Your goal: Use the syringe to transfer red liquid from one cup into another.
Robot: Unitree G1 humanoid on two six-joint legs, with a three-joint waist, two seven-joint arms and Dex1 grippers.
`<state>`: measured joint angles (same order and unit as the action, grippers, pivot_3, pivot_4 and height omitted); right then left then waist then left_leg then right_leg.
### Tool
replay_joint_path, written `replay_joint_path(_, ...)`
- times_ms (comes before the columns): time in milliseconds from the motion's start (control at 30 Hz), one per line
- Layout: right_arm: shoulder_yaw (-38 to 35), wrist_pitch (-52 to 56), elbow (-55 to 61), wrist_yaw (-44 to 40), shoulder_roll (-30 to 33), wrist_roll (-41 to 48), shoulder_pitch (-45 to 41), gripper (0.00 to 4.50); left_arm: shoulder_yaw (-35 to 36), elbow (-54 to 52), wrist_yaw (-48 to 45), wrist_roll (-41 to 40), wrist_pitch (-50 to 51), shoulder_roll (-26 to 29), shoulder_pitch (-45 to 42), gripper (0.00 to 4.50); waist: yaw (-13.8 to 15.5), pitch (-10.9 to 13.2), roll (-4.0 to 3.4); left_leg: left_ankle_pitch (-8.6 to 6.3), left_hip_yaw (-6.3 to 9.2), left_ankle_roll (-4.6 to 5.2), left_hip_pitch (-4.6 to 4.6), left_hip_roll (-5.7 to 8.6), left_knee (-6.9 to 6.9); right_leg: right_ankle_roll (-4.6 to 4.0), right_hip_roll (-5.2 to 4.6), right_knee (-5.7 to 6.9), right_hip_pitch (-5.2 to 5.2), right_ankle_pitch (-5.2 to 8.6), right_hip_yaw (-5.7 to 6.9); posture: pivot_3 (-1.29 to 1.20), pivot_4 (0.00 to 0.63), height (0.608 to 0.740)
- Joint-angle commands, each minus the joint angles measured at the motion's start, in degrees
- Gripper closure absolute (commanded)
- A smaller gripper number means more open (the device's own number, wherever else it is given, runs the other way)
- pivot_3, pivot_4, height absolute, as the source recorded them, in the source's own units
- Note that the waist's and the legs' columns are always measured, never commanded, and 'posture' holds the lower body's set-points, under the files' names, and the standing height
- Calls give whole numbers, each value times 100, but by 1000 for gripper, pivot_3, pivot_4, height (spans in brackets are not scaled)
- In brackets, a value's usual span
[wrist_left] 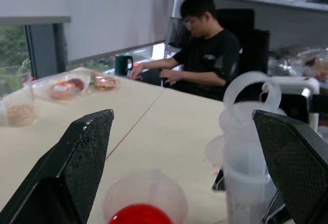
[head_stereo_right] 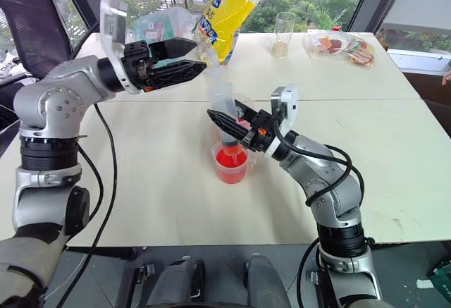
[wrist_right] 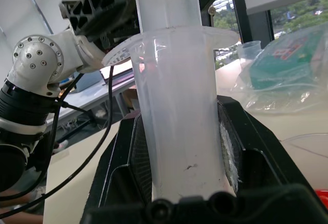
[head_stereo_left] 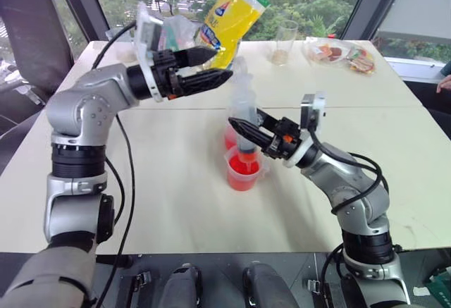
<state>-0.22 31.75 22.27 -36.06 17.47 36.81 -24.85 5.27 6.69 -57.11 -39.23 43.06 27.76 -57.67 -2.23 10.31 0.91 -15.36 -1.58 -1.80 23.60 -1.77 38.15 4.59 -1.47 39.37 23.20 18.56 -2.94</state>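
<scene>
At table centre, right gripper [head_stereo_left: 248, 129] is clamped on the syringe [head_stereo_left: 244, 114], both black fingers pressed against its clear barrel, as the right wrist view shows up close. Syringe stands upright, orange-red tip down inside the near cup [head_stereo_left: 245, 170], plunger ring up top. Near cup sits on the white table [head_stereo_left: 169, 181], holds the red liquid [head_stereo_left: 243, 173], has a small lip on its side. Second cup [head_stereo_left: 230, 137] is just behind it, touching or nearly so, also showing red, partly hidden by the syringe and gripper fingers

Left gripper [head_stereo_left: 208, 67] hangs above and to the left of the syringe top, fingers spread wide, holding nothing, pointing toward the robot's right. In the left wrist view its two fingertips [wrist_left: 87, 147] frame the plunger ring and one red-filled cup below; fingers are apart from the plunger, no contact

Far side of the table: yellow bag [head_stereo_left: 231, 13] standing upright, clear plastic bag with green contents [head_stereo_left: 171, 32] beside it, a tall clear glass [head_stereo_left: 285, 42] with beige contents at the bottom, and a clear wrapped pack of food [head_stereo_left: 340, 54] near the far right corner. Left wrist view shows a seated person [wrist_left: 205, 55] in a black shirt past the table's end, and a dark green mug [wrist_left: 122, 64] near their hand
</scene>
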Motion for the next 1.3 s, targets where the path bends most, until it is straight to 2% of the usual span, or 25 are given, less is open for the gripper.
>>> replay_joint_path(33,5,-116,145,-47,39,22,-83,3114,-18,127,23,88,-308,-178,-298,37,3,0,0,0,0,0,0,1,0,0,0,0,0,0,0,0,150,740)
replay_joint_path(167,35,-64,186,-46,39,44,-115,3114,-166,298,-64,231,-521,-432,-369,37,-2,0,0,0,0,0,0,1,0,0,2,-1,0,0,1,0,150,740)
replay_joint_path(267,39,-54,195,-38,47,56,-136,3114,-202,217,-148,179,-481,-545,-323,781,-13,0,0,0,0,0,0,0,0,0,2,-1,0,0,1,0,150,740)
replay_joint_path(467,26,-46,163,-42,72,69,-179,3114,-167,30,-230,10,-289,-613,-278,3748,-11,0,0,0,0,0,0,0,0,0,2,-1,0,0,0,0,150,740)
replay_joint_path(500,22,-44,157,-42,75,72,-186,3114,-173,2,-233,-2,-267,-609,-272,4204,-15,0,0,0,0,0,0,0,0,0,2,-1,0,0,0,0,150,740)
replay_joint_path(533,14,-50,137,-47,79,73,-202,3114,-192,-44,-258,-25,-229,-604,-257,4443,-17,0,0,0,0,0,0,0,0,0,2,-1,0,0,0,0,150,740)
replay_joint_path(967,-138,-123,-68,37,-40,137,-585,3114,-745,-509,-521,242,-205,-534,174,4443,-11,0,0,0,0,0,-1,-1,0,0,1,0,0,0,-1,0,150,740)
replay_joint_path(1300,-382,145,36,137,43,424,-930,3114,-906,-630,-539,351,-202,-615,390,4443,-8,0,0,0,0,0,-1,0,1,0,0,0,-1,0,-1,0,150,740)
